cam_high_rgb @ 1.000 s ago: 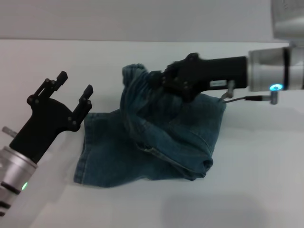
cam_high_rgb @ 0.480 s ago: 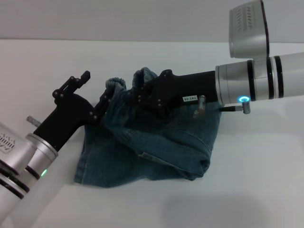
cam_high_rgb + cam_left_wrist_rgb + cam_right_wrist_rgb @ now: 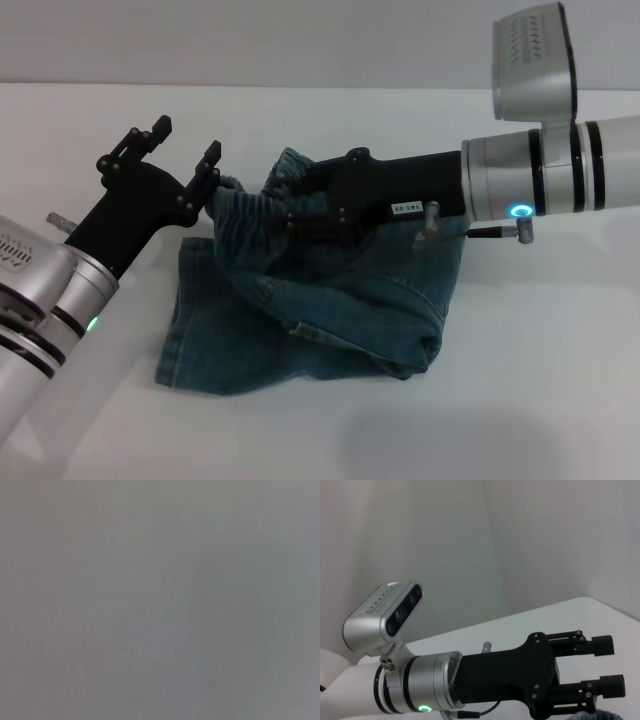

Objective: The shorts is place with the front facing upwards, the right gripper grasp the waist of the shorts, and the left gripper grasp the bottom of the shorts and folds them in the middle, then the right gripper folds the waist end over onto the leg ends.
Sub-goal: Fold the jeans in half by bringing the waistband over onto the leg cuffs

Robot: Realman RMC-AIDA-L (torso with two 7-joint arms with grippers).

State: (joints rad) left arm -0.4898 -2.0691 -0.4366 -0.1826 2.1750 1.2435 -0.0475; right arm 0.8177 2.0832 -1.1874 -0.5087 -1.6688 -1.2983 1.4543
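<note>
While the black right gripper (image 3: 285, 205) loosens on the blue denim shorts' (image 3: 330, 310) waist, the open, empty left gripper (image 3: 185, 150) hovers just beside it.

The left gripper (image 3: 183, 150) is a black two-finger claw with small screws, on a silver-grey wrist and a black-ringed white arm with a green light; the right gripper (image 3: 285, 200) matches, lit cyan, bearing a white label and a grey perforated camera block.

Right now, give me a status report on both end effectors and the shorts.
Right end effector opening on the shorts, waist lifted leftward. Left end effector open beside the bunched denim, holding nothing. No obstruction seen.
</note>
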